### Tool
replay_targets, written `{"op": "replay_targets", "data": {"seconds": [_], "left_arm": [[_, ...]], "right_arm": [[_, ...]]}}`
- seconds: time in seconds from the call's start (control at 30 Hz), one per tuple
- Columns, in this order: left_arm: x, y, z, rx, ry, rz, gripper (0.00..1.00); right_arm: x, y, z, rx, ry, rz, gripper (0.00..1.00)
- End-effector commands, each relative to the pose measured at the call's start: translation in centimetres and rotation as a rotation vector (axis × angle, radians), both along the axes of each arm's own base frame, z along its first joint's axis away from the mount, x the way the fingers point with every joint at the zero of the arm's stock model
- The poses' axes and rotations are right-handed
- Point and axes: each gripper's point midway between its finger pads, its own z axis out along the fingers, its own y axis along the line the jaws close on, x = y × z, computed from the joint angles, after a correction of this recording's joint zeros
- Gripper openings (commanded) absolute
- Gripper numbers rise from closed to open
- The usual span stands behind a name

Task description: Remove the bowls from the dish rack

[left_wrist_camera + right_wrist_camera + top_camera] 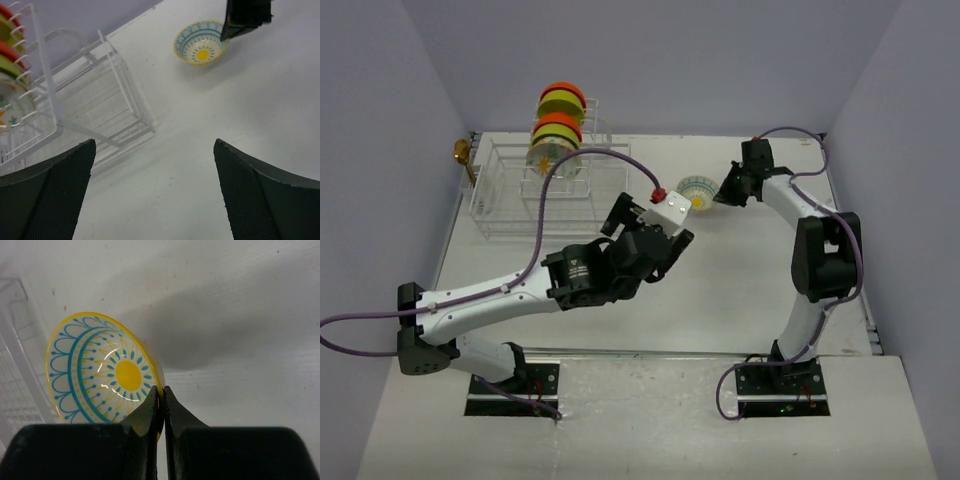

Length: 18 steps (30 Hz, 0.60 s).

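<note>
The white wire dish rack (pixel 500 195) stands at the far left. Its upright slots hold orange bowls (pixel 562 92), lime-green bowls (pixel 560 106) and a floral white bowl (pixel 553 156) on edge. My right gripper (pixel 723 192) is shut on the rim of a white bowl with a blue and yellow pattern (pixel 697 190), tilted and low over the table right of the rack. In the right wrist view the gripper (pixel 161 392) pinches that bowl's (pixel 100 365) rim. My left gripper (pixel 650 225) is open and empty over mid-table (pixel 154 145), facing the rack (pixel 115 70) and the patterned bowl (pixel 200 42).
A brass-coloured object (pixel 463 152) sits just beyond the rack's far-left corner. Grey walls close the table on the left, back and right. The rack's low basket (pixel 100 110) looks empty. The left arm lies across the table's middle.
</note>
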Motion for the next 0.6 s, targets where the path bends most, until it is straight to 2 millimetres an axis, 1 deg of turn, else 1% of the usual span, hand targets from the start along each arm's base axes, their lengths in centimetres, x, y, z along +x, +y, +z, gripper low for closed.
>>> {"op": "replay_targets", "data": {"seconds": [0.0,0.03,0.07,0.1,0.13,0.17,0.2,0.23,0.27,0.3,0.33,0.4,0.47,0.5,0.57], "left_arm": [[0.7,6.2,4.3,-0.261,0.006,0.337,1.0],[0.5,7.0,4.7,-0.29,0.01,0.355,1.0],[0.3,7.6,5.0,-0.32,0.016,0.368,1.0],[0.0,8.6,6.1,-0.369,0.01,0.372,1.0],[0.0,9.1,6.6,-0.401,0.001,0.381,1.0],[-0.1,10.4,7.6,-0.462,-0.007,0.4,1.0],[-0.2,10.9,8.0,-0.494,-0.008,0.401,1.0],[-0.2,11.3,8.5,-0.529,-0.008,0.392,1.0],[0.2,11.3,8.7,-0.565,-0.011,0.37,1.0],[-0.1,12.4,9.9,-0.623,-0.021,0.354,1.0],[-0.1,12.9,10.4,-0.653,-0.025,0.349,1.0],[0.2,14.5,10.7,-0.7,-0.025,0.391,1.0],[0.4,15.2,10.4,-0.702,-0.035,0.424,1.0],[0.5,15.2,10.3,-0.698,-0.037,0.43,1.0],[0.8,15.0,9.9,-0.692,-0.032,0.439,1.0]], "right_arm": [[6.1,0.2,3.3,0.046,-0.141,-0.092,0.0],[7.3,0.4,4.2,0.05,-0.165,-0.096,0.0],[8.0,0.4,2.3,0.04,-0.131,-0.095,0.0],[8.4,0.5,1.6,0.036,-0.112,-0.093,0.0],[9.4,0.5,2.4,0.032,-0.113,-0.09,0.0],[10.0,0.4,0.2,0.018,-0.066,-0.09,0.0],[10.4,0.2,-0.1,0.002,-0.056,-0.094,0.0],[11.1,0.2,0.5,-0.007,-0.064,-0.096,0.0],[11.4,0.1,0.3,-0.012,-0.065,-0.097,0.0],[11.6,0.0,0.0,-0.019,-0.065,-0.101,0.01],[11.9,-0.3,-0.1,-0.035,-0.074,-0.112,0.04],[11.9,-0.4,-0.6,-0.042,-0.067,-0.122,0.14],[12.0,-0.3,-0.9,-0.037,-0.065,-0.117,0.16],[12.0,-0.3,-1.0,-0.036,-0.062,-0.116,0.21],[11.9,0.1,-1.2,-0.02,-0.054,-0.1,0.24]]}}
